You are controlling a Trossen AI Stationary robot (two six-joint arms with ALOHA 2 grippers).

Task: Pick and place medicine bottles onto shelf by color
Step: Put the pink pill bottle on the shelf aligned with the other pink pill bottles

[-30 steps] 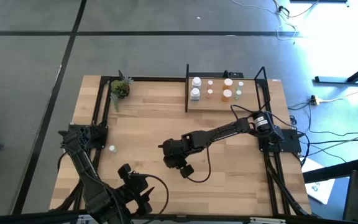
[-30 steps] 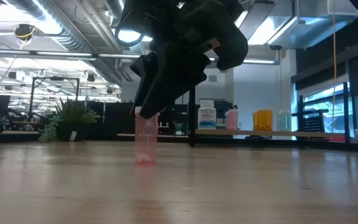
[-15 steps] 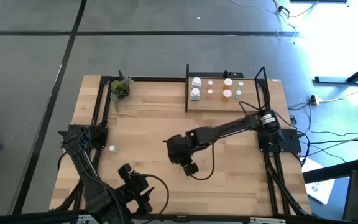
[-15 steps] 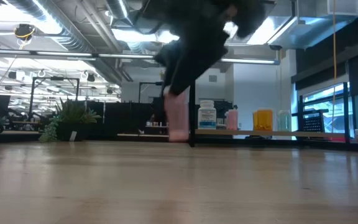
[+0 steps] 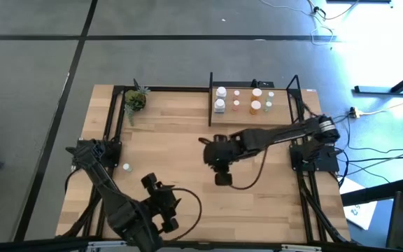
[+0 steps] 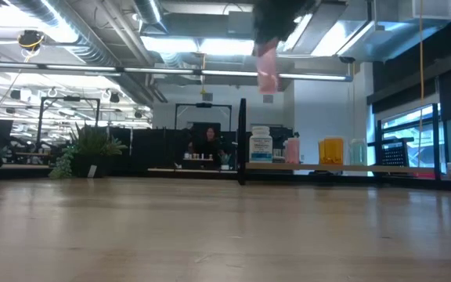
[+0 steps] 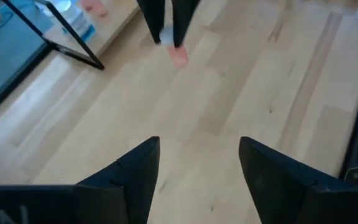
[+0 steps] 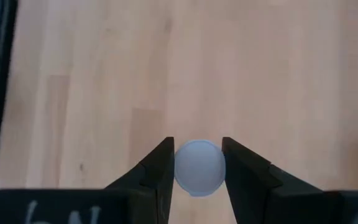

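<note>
My right gripper (image 5: 217,151) is over the table's middle, shut on a small pink medicine bottle (image 6: 267,67) with a white cap (image 8: 199,167), held high above the table. The bottle also shows in the left wrist view (image 7: 178,56). The shelf (image 5: 252,116) stands at the far right with white (image 5: 220,105), pink (image 5: 236,105), orange (image 5: 256,106) and pale green (image 5: 267,107) bottles upright on its board. A loose white bottle (image 5: 126,167) stands on the table at the left. My left gripper (image 7: 199,155) is open and empty near the table's front edge (image 5: 162,199). My right gripper pinches the bottle's top, at the sides of the cap (image 8: 180,169), between its two fingers. The fingers come from above, pointing down. The bottle hangs upright below the fingers (image 6: 266,35), lifted clear of the table.
A small potted plant (image 5: 136,100) stands at the far left corner. Black frame posts (image 5: 210,98) rise at the shelf's ends and along the table's sides. Bare wood lies between my grippers and the shelf.
My right gripper has risen with the pink bottle, lifting it clear of the table. It has carried the bottle, still upright, toward the table's right and far edges, closer to the shelf. My left gripper has shifted a little toward the right.
</note>
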